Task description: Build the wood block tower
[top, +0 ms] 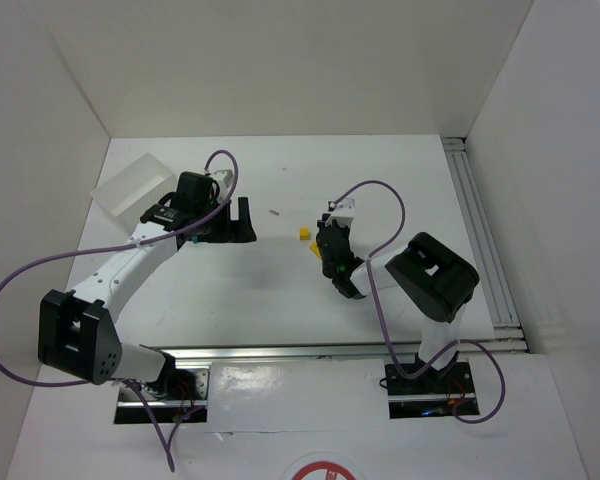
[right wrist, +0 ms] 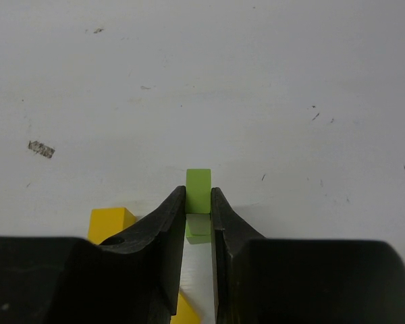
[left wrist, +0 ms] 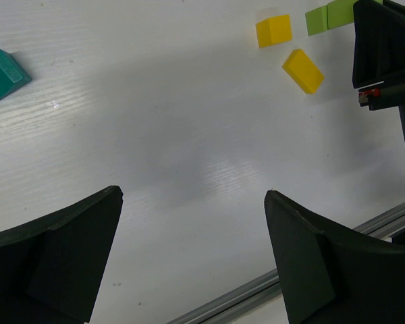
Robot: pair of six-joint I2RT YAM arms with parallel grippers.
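Two yellows near table middle: yellow block and second yellow block, close together, tilted different ways. Right gripper clamped tight on light green block, just beside the yellows. Can't tell if green is lifted or resting. Left gripper jaws spread wide, nothing between them, over bare table. Teal arch piece lying alone, well apart from the rest. White tray at far left corner.

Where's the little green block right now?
In the right wrist view, the light green block is pinched at the tips of the right gripper, near the picture's middle. A yellow block lies close by on its left.
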